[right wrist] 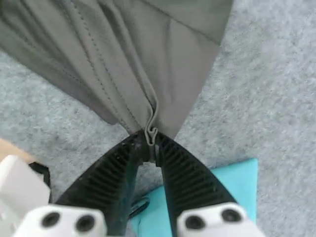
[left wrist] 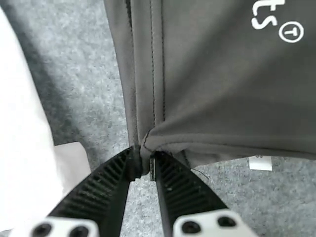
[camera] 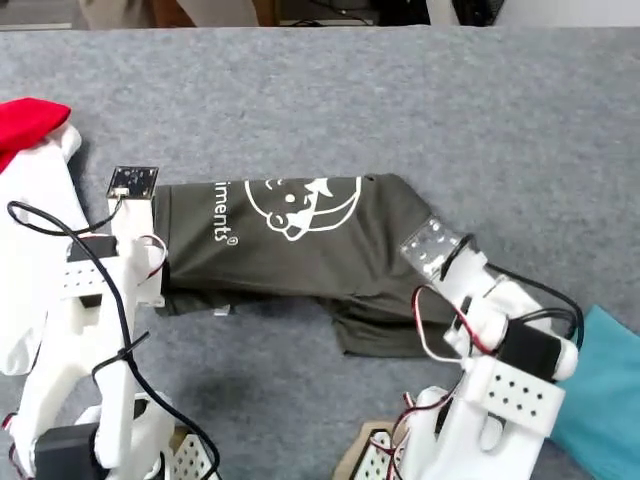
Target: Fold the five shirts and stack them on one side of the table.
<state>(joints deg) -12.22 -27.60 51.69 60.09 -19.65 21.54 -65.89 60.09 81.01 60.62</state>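
I see my left gripper (left wrist: pixel 144 167) pinching one end of the dark shirt (camera: pixel 300 255); my right gripper (right wrist: pixel 151 143) pinches the other end; teal cloth (camera: pixel 605 390) lies near that end.

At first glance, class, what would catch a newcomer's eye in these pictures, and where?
A dark grey shirt with a white print lies stretched across the middle of the grey table. The left gripper pinches one end of it and the right gripper the other, each shut on bunched fabric. A red cloth lies at the far left edge, a teal shirt at the near right.
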